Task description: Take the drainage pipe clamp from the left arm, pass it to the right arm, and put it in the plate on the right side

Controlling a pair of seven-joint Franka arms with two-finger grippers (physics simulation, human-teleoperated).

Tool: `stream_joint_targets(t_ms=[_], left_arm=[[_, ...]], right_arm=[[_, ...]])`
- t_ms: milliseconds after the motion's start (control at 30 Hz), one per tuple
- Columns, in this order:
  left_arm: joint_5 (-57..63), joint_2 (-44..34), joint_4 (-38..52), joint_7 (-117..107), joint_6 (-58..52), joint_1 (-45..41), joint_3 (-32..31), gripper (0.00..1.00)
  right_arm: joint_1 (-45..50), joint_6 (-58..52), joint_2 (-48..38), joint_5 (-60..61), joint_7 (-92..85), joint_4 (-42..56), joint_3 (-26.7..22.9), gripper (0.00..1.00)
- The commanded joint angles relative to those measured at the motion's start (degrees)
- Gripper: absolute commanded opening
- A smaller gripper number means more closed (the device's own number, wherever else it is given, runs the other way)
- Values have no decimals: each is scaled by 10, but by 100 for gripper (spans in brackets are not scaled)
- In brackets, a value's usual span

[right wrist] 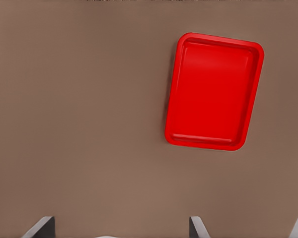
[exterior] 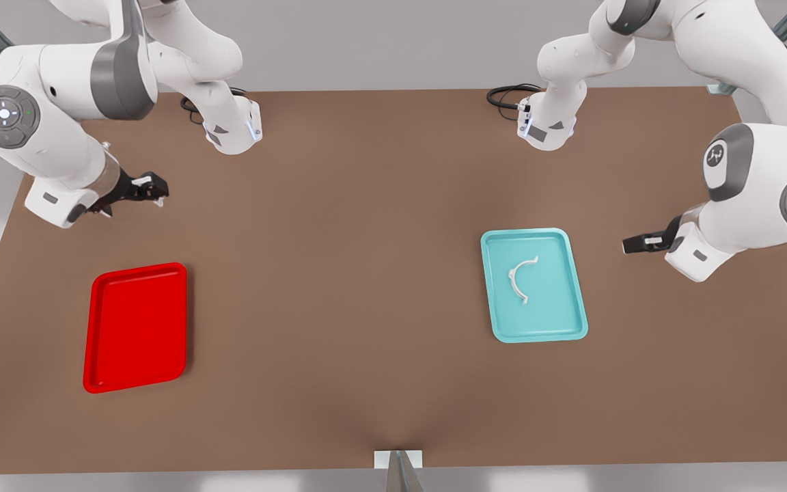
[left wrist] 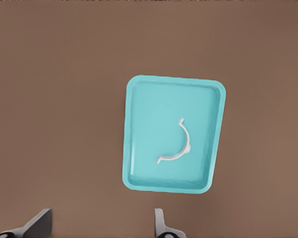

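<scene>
The drainage pipe clamp (exterior: 520,279) lies loose inside the teal tray (exterior: 568,328) on the brown tabletop (exterior: 339,273). The left gripper (exterior: 632,244) hovers near that tray, jaws wide and empty. The plate (exterior: 100,372) sits bare well apart; the right gripper (exterior: 154,191) hangs above the tabletop, jaws wide.

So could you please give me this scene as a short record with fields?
clamp: lying loose in the teal tray
teal tray: on the table, front view's right
plate: red, bare, front view's left
left gripper: open, above the table beside the teal tray, holding nothing
right gripper: open, above the table beyond the plate, holding nothing
handover: not yet begun
</scene>
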Motion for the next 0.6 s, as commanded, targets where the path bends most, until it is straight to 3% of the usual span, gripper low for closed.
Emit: stream_joint_targets(t_ms=[0, 100, 167, 233, 267, 367, 567], left_arm=[[7, -2, -3, -12, 29, 0, 0, 100], [8, 0, -27, -14, 41, -16, 0, 100], [27, 2, -161, -33, 194, -35, 1, 100], [26, 70, -196, -156, 297, -41, 2, 100], [25, 74, -251, -212, 384, -41, 2, 100], [21, 95, -314, -343, 507, -53, 1, 100], [24, 115, -350, -422, 560, -75, -19, 100]], right_arm=[[7, 6, -1, 0, -37, 0, 1, 100], [8, 8, -1, 0, -36, 2, 1, 100], [12, 8, -1, -3, -36, 0, 2, 100], [8, 13, 1, 8, -36, -25, 2, 100], [10, 12, 0, 8, -34, -27, 2, 100], [6, 14, 0, 9, -34, -24, 0, 100], [-3, 77, 8, 20, -35, -24, -13, 100]])
